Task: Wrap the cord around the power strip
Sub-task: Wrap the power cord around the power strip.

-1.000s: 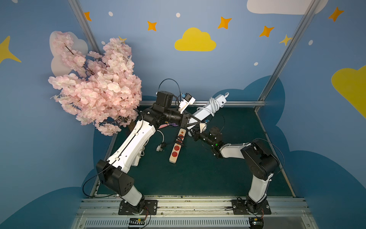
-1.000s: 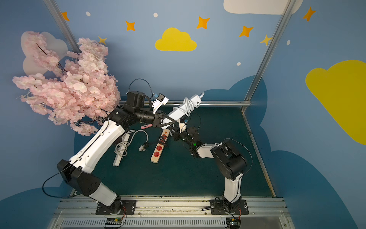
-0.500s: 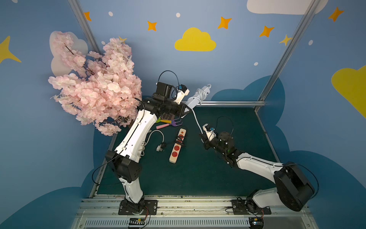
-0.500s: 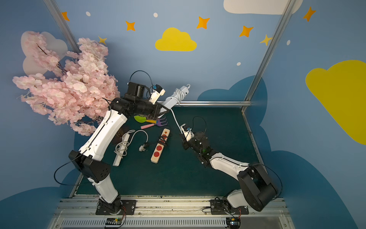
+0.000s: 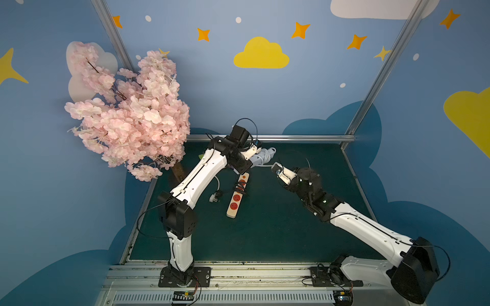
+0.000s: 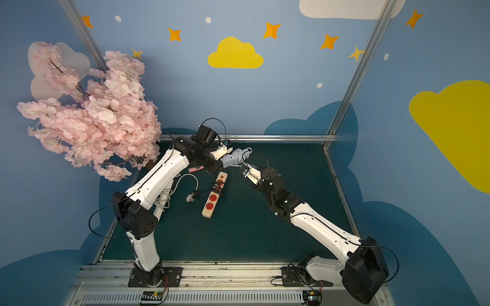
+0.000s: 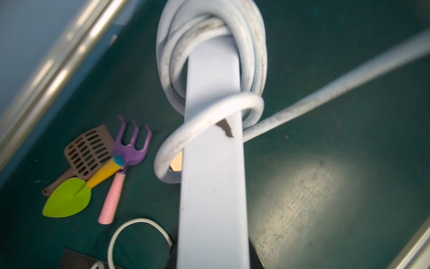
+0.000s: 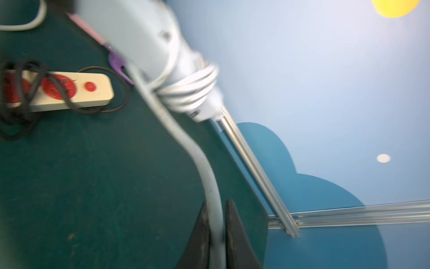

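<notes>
A pale grey power strip [image 5: 261, 157] [image 6: 233, 157] hangs above the back of the table, with my left gripper [image 5: 250, 153] [image 7: 213, 260] shut on its near end. Its white cord [image 7: 325, 93] is wound in several turns [image 7: 209, 35] [image 8: 193, 88] round the far end, with one looser loop [image 7: 209, 116] closer to me. The free length of cord [image 8: 209, 177] runs out to my right gripper [image 5: 275, 169] [image 6: 245, 171] [image 8: 217, 205], which is shut on it just right of the strip.
A beige strip with red sockets and a black cord [image 5: 237, 196] [image 8: 69, 90] lies mid-table. A white plug [image 5: 214, 197] and another white strip [image 6: 164, 198] lie under my left arm. Toy garden tools [image 7: 93, 167] lie at the back; a pink blossom tree [image 5: 127, 114] stands left.
My left arm has brought the power strip down from higher up. My right arm has unfolded and pulled the cord out to the right from under the strip.
</notes>
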You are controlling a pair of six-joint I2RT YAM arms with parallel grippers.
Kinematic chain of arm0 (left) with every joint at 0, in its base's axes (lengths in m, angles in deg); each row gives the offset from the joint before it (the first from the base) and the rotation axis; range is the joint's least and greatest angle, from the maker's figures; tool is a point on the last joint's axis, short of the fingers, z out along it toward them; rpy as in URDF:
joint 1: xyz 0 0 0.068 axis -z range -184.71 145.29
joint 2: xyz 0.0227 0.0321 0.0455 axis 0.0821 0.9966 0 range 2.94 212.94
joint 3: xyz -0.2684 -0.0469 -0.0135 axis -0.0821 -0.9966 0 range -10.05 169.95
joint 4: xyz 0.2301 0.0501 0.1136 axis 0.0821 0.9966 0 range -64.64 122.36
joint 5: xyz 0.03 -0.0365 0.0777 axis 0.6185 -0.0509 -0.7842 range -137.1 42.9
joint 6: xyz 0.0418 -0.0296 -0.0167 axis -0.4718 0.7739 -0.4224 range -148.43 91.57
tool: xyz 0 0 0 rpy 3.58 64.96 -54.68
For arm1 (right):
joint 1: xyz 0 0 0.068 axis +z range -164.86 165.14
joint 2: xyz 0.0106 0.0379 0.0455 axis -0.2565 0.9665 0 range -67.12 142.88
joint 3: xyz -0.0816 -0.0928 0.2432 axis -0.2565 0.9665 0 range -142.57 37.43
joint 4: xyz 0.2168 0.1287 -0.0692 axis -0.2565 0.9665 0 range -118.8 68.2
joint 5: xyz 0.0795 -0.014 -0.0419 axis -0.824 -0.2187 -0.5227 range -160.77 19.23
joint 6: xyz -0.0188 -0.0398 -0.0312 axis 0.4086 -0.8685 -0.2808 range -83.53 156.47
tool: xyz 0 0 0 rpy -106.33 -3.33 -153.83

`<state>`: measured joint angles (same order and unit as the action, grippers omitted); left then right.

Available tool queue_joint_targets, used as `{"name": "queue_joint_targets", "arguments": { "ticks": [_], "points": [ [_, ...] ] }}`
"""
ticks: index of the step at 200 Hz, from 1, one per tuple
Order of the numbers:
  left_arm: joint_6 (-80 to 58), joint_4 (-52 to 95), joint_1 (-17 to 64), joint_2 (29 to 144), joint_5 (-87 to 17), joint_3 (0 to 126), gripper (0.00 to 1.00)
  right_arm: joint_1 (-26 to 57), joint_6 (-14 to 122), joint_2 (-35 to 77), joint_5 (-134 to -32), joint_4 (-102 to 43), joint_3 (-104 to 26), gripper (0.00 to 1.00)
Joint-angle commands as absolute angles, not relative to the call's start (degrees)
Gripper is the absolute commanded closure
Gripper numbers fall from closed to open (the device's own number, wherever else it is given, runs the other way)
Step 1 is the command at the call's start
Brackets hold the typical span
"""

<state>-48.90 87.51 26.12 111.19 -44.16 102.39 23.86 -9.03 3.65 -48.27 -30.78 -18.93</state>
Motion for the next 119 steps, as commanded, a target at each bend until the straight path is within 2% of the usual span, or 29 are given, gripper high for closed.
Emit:
{"name": "queue_joint_targets", "arguments": {
  "ticks": [1, 43, 89, 119],
  "points": [
    [-54.77, 91.98, 29.22, 110.12, -35.41, 98.52, 0.97, 18.09, -13.04, 5.02, -55.68, -26.03, -28.40, 1.00],
    [-63.94, 91.88, 35.00, 102.65, -7.20, 87.49, 0.97, 5.52, -13.46, 14.63, -78.03, -11.62, -40.65, 1.00],
    [-66.54, 94.84, 33.27, 102.40, 16.52, 90.62, 0.97, -5.69, -11.42, 25.43, -108.20, 7.36, -50.76, 1.00],
    [-69.21, 94.58, 30.14, 101.73, 29.28, 92.12, 0.97, -9.24, -7.28, 29.01, -126.66, 9.62, -48.53, 1.00]
  ]
}}
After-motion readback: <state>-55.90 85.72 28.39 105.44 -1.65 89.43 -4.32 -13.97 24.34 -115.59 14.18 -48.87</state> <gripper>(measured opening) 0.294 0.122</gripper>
